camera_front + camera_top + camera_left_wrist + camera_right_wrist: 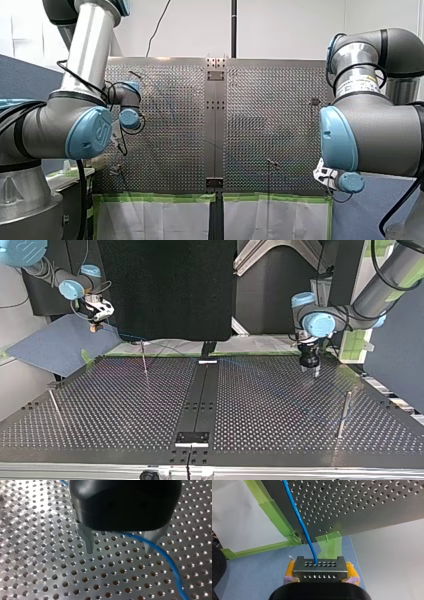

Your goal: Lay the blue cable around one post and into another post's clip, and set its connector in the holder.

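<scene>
Clamping the connector (320, 566) (blue cable (297, 515) attached), right tool (321, 572); left tool (119, 551) spread wide, above perforated table (50, 567)

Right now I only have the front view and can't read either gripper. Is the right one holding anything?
Observer: Yes. The right gripper is shut on the connector, with a yellow pad on each side.
Operator: Left one?
Observer: The left gripper is open just over the table and holds nothing.
Operator: Where's the cable there?
Observer: The cable runs below its fingers, ungripped, and passes close by one fingertip.
</scene>
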Tool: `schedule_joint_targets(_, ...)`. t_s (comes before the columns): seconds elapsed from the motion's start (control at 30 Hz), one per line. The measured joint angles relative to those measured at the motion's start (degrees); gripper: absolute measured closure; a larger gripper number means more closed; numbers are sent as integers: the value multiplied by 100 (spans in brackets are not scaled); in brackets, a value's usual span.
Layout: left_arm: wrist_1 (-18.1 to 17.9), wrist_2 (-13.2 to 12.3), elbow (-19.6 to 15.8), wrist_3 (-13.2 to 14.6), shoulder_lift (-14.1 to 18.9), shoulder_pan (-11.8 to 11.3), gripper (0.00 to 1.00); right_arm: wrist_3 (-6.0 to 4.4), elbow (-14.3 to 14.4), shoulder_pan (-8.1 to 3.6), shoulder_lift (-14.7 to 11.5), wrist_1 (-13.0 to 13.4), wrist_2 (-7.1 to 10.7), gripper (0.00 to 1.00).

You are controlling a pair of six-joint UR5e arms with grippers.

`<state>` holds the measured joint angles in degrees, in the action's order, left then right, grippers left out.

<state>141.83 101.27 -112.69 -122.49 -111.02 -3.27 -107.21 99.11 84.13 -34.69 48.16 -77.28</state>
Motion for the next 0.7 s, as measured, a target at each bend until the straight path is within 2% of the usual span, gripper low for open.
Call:
schedule_joint_targets(0.13,-13,-18,-14,0,-58,2,0,-36,0,2,0,21,8,100)
schedule_joint_targets(0.23,-91,-129,-13,-66,-177,-22,0,-39,0,14,1,25,9,100)
schedule_joint_targets(0.47,-430,-447,-14,-402,-276,-87,0,-39,0,59,7,35,10,100)
schedule_joint_targets(0.7,-801,-578,-14,-773,-277,-169,0,-39,-1,96,7,38,11,100)
